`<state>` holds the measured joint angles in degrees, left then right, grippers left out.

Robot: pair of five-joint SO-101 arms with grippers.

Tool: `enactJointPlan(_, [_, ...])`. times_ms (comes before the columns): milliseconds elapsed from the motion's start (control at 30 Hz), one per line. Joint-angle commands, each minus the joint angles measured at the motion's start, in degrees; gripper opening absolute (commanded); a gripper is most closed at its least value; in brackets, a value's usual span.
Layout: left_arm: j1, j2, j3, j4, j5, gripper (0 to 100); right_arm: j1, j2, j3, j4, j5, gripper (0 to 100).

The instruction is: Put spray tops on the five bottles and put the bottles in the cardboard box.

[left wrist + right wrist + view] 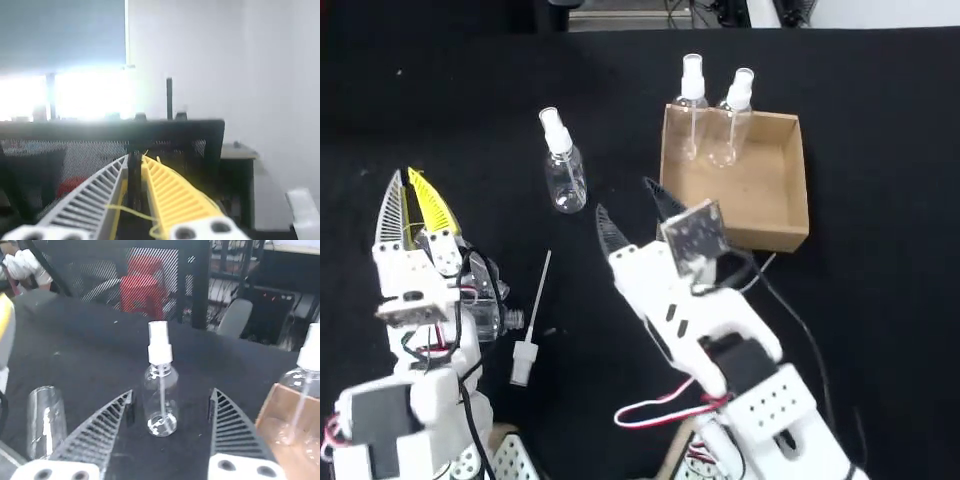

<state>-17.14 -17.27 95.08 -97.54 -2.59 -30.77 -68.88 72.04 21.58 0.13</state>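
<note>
High view: a clear capped bottle (691, 115) and its twin (731, 125) are shown upright in the cardboard box (772, 195); a loose spray top (526, 352) lies on the black table (880, 100); the ribbed fingers of the left gripper (406, 176) are pressed together, empty. Right wrist view: the right gripper (172, 391) is spread apart; a third bottle (161, 390) is seen beyond it.

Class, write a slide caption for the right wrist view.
Open right claw flanks an upright, capped bottle.

From my station, the left arm (410, 290) at 8 o'clock reads as white plastic, with a grey ribbed finger (390, 212) beside a yellow finger (432, 205). Black and red wires (425, 345) tangle at its 6 o'clock end. The right arm (720, 330), at 5 o'clock, is white too, with black toothed fingers (609, 230) and a red-and-white cable (655, 408).
</note>
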Motion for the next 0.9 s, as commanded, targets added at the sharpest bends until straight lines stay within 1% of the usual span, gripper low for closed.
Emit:
enactJointPlan(0, [-3.1,-10.0,1.4,-2.1,-0.7,4,-3.4,8.1,-6.8,-2.0,-0.4,21.1])
enactJointPlan(67, [-5.2,-15.6,1.4,-2.0,-0.7,4,-5.4,12.2,-8.3,-2.5,-0.3,21.1])
enactJointPlan(200, [-9.4,-23.7,1.4,-0.6,-0.6,4,-6.1,19.9,-9.5,-9.5,-0.3,21.2])
enactJointPlan(300, [-10.9,-25.0,1.4,7.3,-0.3,4,-6.2,25.9,-10.7,-13.5,-0.3,21.3])
enactJointPlan(467, [-11.2,-25.6,1.5,26.5,-0.2,4,-6.1,36.9,-16.2,-16.0,-0.3,21.3])
enactJointPlan(533, [-11.2,-25.7,1.5,30.8,-0.2,4,-6.0,41.3,-19.2,-16.3,-0.3,21.3])
enactJointPlan(600, [-12.0,-25.7,1.5,31.3,-0.2,4,-6.0,45.1,-21.8,-16.2,-0.3,21.3])
enactJointPlan(767, [-17.4,-28.4,1.5,25.8,-0.2,4,-5.2,52.2,-26.6,-16.2,-0.3,21.3])
enactJointPlan(867, [-19.6,-31.9,1.5,25.5,-0.2,4,-3.3,54.7,-29.0,-16.2,-0.3,21.3])
